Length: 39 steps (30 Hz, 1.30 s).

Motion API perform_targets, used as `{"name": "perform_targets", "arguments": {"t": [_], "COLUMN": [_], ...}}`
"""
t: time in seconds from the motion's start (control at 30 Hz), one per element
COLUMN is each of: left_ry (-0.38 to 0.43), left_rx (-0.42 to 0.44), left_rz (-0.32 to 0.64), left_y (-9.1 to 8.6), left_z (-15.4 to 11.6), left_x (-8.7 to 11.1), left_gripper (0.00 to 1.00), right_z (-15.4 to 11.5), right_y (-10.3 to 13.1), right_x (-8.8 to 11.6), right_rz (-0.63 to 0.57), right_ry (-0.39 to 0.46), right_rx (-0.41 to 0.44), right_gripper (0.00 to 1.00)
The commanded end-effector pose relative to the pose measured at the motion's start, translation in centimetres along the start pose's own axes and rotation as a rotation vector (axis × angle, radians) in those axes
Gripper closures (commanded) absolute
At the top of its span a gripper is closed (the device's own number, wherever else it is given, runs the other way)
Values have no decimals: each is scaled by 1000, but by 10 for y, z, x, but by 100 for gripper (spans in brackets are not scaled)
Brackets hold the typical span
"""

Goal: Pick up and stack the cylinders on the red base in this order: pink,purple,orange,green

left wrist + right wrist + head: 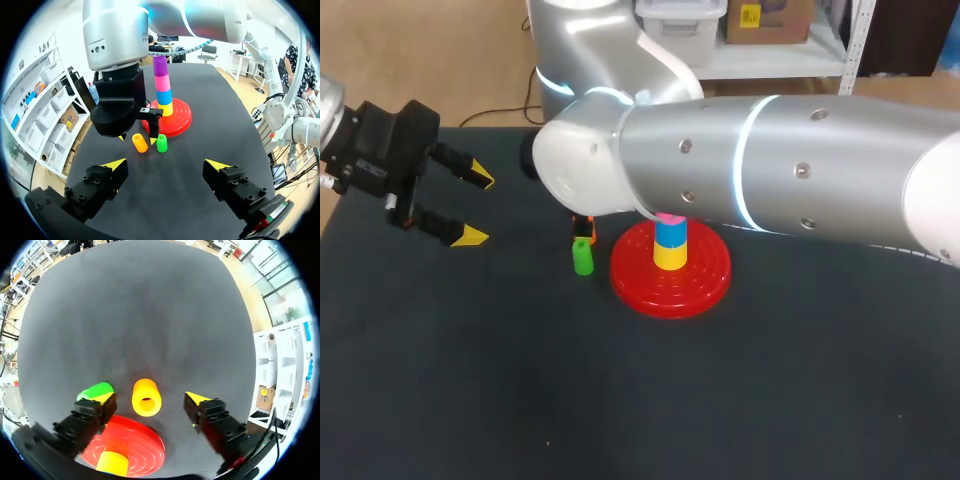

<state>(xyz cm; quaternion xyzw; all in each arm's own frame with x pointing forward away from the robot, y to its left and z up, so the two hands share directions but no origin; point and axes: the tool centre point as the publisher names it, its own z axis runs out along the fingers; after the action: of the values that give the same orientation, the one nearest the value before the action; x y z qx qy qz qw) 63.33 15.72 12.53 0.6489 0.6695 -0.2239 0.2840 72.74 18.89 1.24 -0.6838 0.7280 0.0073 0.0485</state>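
One red base [184, 119] carries four stacked cylinders (from the bottom: yellow [166, 108], blue [164, 96], pink [162, 82], purple [160, 65]). Two loose ones, an orange cylinder [139, 143] and a green cylinder [162, 143], sit on the table [770, 400] just beside it. The right gripper [150, 398] is spread wide around the orange cylinder without touching it, while the left gripper [166, 164], well apart, gapes wide and holds nothing.

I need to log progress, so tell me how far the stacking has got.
Done: the pink cylinder and the purple cylinder above it are stacked over the red base. In hand: the right gripper is open around the orange cylinder, not gripping it. To do: stack orange, then the green cylinder beside it. The left gripper is open.
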Motion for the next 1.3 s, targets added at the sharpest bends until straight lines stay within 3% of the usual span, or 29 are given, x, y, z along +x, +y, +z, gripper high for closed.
{"name": "perform_targets", "arguments": {"t": [0.03, 0.83, 1.3], "left_ry": [0, 0, 0], "left_rx": [-1, -1, -1], "left_rz": [1, 1, 1], "left_y": [0, 0, 0], "left_z": [0, 0, 0], "left_x": [1, 1, 1], "left_gripper": [0, 0, 0], "right_z": [0, 2, -59], "right_y": [0, 2, -7], "right_x": [0, 4, 4], "right_rz": [1, 3, -25], "right_ry": [-1, 3, -80], "right_rx": [-1, -14, 68], "right_gripper": [100, 100, 100]}}
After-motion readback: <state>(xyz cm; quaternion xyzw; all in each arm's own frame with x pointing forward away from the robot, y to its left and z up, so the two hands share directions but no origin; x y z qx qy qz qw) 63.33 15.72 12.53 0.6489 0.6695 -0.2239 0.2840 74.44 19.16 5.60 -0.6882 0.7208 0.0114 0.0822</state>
